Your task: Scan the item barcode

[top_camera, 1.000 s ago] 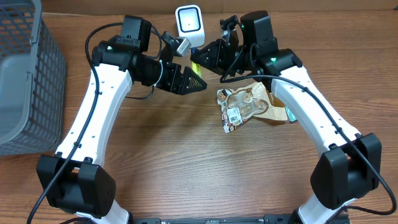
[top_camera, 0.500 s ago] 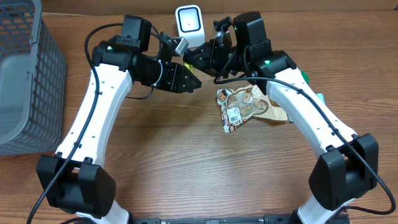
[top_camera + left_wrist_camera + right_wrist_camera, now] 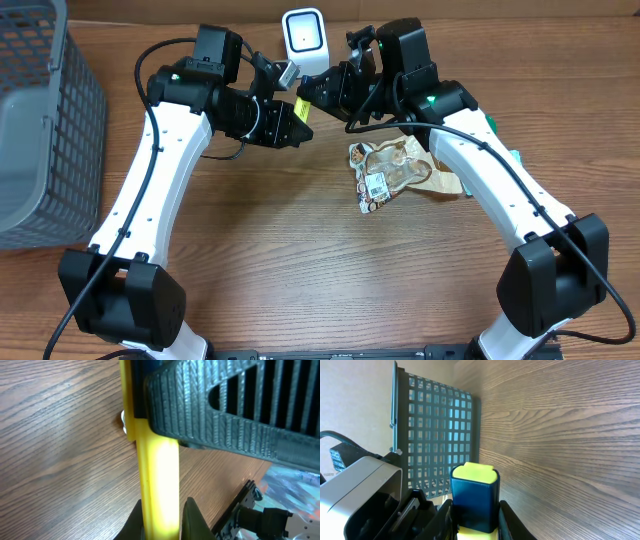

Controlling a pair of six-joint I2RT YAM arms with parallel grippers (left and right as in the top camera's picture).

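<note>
Yellow-and-blue item [image 3: 474, 495] hangs over the tabletop [image 3: 300, 260], just near of the scanner [image 3: 303, 38], shared between both arms. Left claw [image 3: 162, 520] is clamped on its yellow end and right claw [image 3: 474, 516] pinches the blue body. Opposing pulls could twist it loose or turn its barcode away.

From above, the item [image 3: 300, 106] shows only as a yellow sliver wedged between the left gripper [image 3: 297, 119] and the right gripper [image 3: 310, 90]. No barcode on it can be seen in any view. In the left wrist view its yellow edge is blurred and runs off the bottom edge between the fingers [image 3: 195, 522]. A smeared colourful patch at lower right cannot be made out. The basket [image 3: 40, 120], well left of the left gripper, is cut by the edge. The right arm covers part of the bag [image 3: 395, 165], whose label [image 3: 376, 185] is too small to read.
</note>
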